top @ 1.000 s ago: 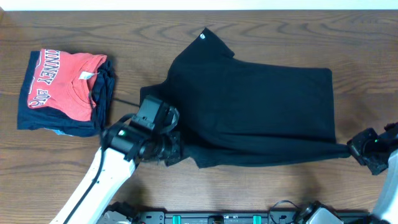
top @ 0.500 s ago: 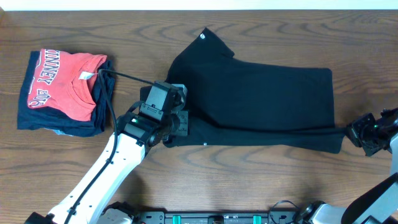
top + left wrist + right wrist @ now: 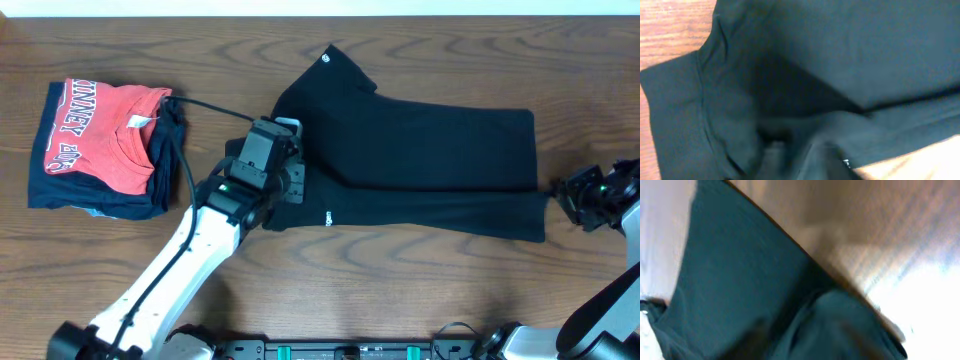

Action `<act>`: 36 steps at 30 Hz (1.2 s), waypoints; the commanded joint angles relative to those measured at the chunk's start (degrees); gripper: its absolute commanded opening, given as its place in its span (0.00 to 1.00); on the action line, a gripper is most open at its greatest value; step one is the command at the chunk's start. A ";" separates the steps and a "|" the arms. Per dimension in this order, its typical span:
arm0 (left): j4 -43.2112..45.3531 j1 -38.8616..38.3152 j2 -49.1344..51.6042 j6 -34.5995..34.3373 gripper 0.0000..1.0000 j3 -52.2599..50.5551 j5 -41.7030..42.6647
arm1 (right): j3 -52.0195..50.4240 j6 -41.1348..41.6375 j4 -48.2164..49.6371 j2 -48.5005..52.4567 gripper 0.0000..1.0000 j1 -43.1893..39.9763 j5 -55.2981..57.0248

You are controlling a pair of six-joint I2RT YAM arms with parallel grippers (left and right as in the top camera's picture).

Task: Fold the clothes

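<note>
The clothes, a black T-shirt, lie spread across the middle of the wooden table, with a long front band folded over the body. A tiny white logo mark shows on that band. My left gripper is above the shirt's left end. In the left wrist view black cloth fills most of the frame, with the fingers blurred at the bottom. My right gripper is at the shirt's right front corner. Its wrist view shows blurred dark fabric over wood. I cannot make out how the jaws of either gripper stand.
At the left stands a pile of folded garments, a red T-shirt with white lettering on top of navy ones. The left arm's black cable arcs just beside that pile. Bare wood runs along the front of the table.
Both grippers have moved toward the far side, carrying the shirt's front edge with them. That edge now lies as a straighter band on the shirt's body.
</note>
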 commanded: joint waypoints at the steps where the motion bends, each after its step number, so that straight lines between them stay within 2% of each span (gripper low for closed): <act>1: 0.33 -0.02 2.14 1.09 0.59 1.01 -3.30 | 0.24 -0.31 0.46 0.50 0.68 0.59 -2.60; 3: -0.28 0.04 2.58 1.09 0.67 1.01 -5.38 | 0.24 -1.57 0.13 0.50 0.70 0.55 -3.08; 5: -1.77 0.44 2.45 1.09 0.70 1.01 -5.70 | 0.24 -3.17 -1.03 0.50 0.71 0.55 -3.10; 13: -16.83 1.60 2.29 1.40 0.71 0.61 -5.64 | 0.24 -10.43 -8.85 0.48 0.71 0.55 -3.02; 20: -15.39 1.60 6.82 3.67 0.70 -2.47 -5.03 | -0.46 -11.54 -15.19 0.50 0.72 0.57 4.35; 23: -13.84 1.62 10.51 5.95 0.64 -2.45 -5.05 | -1.42 -11.54 -15.28 0.50 0.71 0.55 4.46; 26: -12.35 1.66 14.16 6.25 0.48 -2.45 -5.07 | -2.36 -11.54 -15.08 0.50 0.71 0.55 4.48; 27: -11.87 1.66 15.13 6.25 0.41 -2.45 -5.27 | -2.60 -11.56 -14.75 0.50 0.71 0.57 4.48; 30: -10.84 2.03 17.59 6.54 0.10 -2.45 -6.67 | -3.04 -11.58 -13.05 0.50 0.69 0.55 4.48; 31: -10.88 2.34 18.03 6.49 0.06 -2.45 -7.69 | -3.04 -11.58 -12.59 0.50 0.68 0.55 4.46; 33: -11.34 3.08 18.32 6.43 0.06 -2.45 -8.90 | -3.06 -12.07 -12.09 0.50 0.66 0.57 4.44; 36: -11.80 5.05 18.12 6.45 0.06 -2.32 -8.90 | -3.06 -15.72 -12.22 0.50 0.58 0.83 3.74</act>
